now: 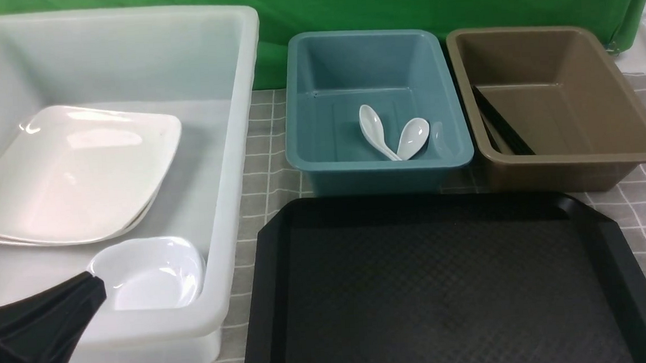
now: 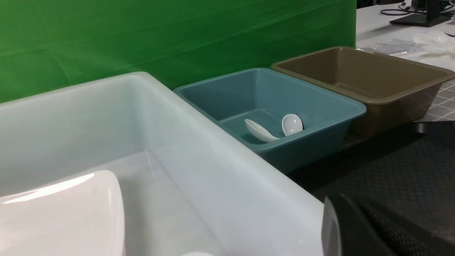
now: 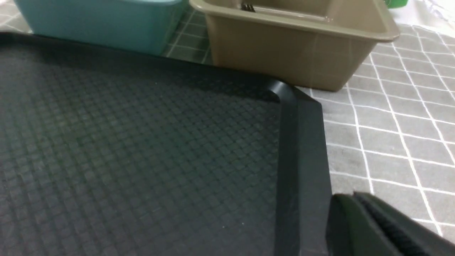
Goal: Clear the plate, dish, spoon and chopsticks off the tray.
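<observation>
Sitting bare: tray (image 1: 453,286), nothing readable anywhere, no labels or writing showing.
Lying in white tub (image 1: 232,170): plate (image 1: 76,174) and dish (image 1: 155,273); resting in teal tub (image 1: 374,49): two spoons; leaning in brown tub (image 1: 550,44): chopsticks (image 1: 501,123). Hovering closed, gripping nothing: left gripper (image 1: 91,288), right gripper (image 3: 384,224).

Bright, even overhead light; glare streaks on the plate (image 1: 76,174), a soft shadow along the tray's (image 1: 274,297) far rim; wrist views slightly soft up close.
</observation>
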You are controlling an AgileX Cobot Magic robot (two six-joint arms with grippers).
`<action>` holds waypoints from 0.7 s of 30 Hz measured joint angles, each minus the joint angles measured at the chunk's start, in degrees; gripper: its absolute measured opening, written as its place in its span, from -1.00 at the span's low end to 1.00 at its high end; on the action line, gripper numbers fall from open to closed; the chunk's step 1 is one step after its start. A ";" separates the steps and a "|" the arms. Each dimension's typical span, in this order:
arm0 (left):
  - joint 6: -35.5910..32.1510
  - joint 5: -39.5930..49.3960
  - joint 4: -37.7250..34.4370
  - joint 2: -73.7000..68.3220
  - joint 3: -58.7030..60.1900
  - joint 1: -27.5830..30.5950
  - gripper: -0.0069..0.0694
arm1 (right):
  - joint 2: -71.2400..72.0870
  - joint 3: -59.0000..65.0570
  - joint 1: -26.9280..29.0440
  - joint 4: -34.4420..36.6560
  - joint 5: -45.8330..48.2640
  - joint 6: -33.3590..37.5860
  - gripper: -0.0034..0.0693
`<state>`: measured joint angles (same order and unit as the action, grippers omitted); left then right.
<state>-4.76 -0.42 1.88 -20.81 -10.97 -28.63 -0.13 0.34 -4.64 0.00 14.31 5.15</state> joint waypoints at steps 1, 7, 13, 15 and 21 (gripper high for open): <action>0.00 0.00 0.00 0.00 0.00 0.00 -0.80 | 0.00 0.00 0.02 0.00 0.00 0.00 -0.84; 0.00 0.00 0.00 0.00 0.00 0.00 -0.80 | 0.00 0.00 0.02 0.00 0.23 -0.21 -0.81; 0.00 -0.06 0.00 0.00 0.00 0.00 -0.80 | 0.00 0.00 0.02 0.00 0.23 -0.29 -0.80; 0.00 -0.06 0.00 0.00 0.00 0.00 -0.80 | 0.00 0.00 0.02 0.00 0.23 -0.41 -0.79; -0.05 -0.06 0.00 0.00 0.00 0.00 -0.80 | 0.00 0.00 0.02 0.00 0.23 -0.75 -0.76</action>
<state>-4.81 -0.48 1.88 -20.81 -10.97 -28.63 -0.13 0.34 -4.62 0.00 14.54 4.39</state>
